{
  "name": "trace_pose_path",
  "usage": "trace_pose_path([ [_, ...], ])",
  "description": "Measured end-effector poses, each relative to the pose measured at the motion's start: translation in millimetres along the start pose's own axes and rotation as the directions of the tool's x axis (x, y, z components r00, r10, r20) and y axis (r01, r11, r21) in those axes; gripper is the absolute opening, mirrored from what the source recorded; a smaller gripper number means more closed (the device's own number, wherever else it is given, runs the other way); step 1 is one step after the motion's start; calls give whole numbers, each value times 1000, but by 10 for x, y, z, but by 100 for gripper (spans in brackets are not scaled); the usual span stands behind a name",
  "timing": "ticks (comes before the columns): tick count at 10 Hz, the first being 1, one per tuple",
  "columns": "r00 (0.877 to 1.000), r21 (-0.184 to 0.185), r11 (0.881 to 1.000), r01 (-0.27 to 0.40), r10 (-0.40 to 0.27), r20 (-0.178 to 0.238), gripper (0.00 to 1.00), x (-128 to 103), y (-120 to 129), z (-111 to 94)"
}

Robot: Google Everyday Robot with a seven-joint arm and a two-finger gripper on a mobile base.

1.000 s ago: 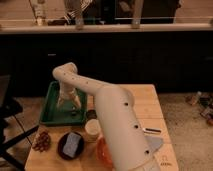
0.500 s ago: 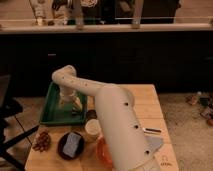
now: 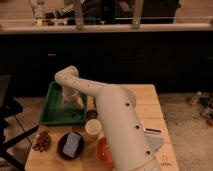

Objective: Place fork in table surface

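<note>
I am looking at the white arm [image 3: 117, 130] coming up from the lower right of the frame. It is bending at an elbow left of centre and dropping down to the gripper [image 3: 72, 102]. The gripper is hanging low over the right half of the green tray [image 3: 47, 107], which is sitting at the left side of the pale wooden worktop [image 3: 145, 105].

The fingers are standing released, spread wide, and I am not seeing anything caught between them. I am not managing to pick out the fork. It is too slim to tell apart from the tray floor, and the wrist is covering part of that floor, so I cannot tell whether it is lying in the tray.

Just below the tray's lower right corner a pale cup [image 3: 92, 129] is standing upright, close beside the arm. To its left, toward the bottom of the frame, a dark bowl [image 3: 71, 145] is holding something bluish. A brown cluster [image 3: 41, 141] is lying near the lower left edge of the worktop. Right of the arm, a small dark slim object [image 3: 152, 130] is resting on the planks.
</note>
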Motion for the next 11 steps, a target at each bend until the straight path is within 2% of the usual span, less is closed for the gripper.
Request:
trace_pose_path([
  [5, 1000, 26, 1000, 3, -2, -18, 80, 84, -7, 27],
  [11, 1000, 34, 999, 24, -25, 17, 80, 97, -25, 91],
])
